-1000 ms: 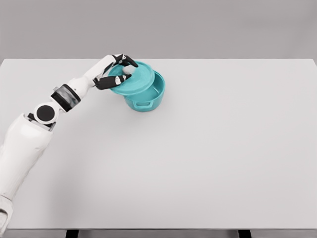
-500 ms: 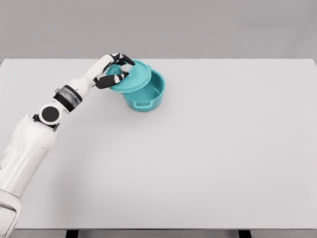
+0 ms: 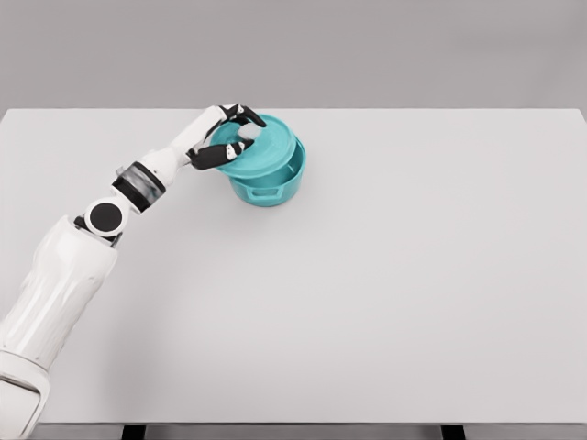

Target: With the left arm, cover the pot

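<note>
Even, diffuse illumination with no identifiable source direction. The white table (image 3: pixel 367 293) is uniformly bright, free of glare or hot spots, and set against a plain mid-grey backdrop. Shadows are faint and soft: a slight darkening beneath the teal pot (image 3: pixel 268 183) and under the left arm (image 3: pixel 101 238). The render is sharp throughout, without motion blur, depth-of-field falloff or visible edge distortion; table edges appear straight.

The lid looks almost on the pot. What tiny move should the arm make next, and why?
Probably shift the lid slightly right and lower it level. The left hand grips it by the pale knob on its top, and it sits tilted over the pot, with a sliver of the pot's inside showing on the right.
</note>
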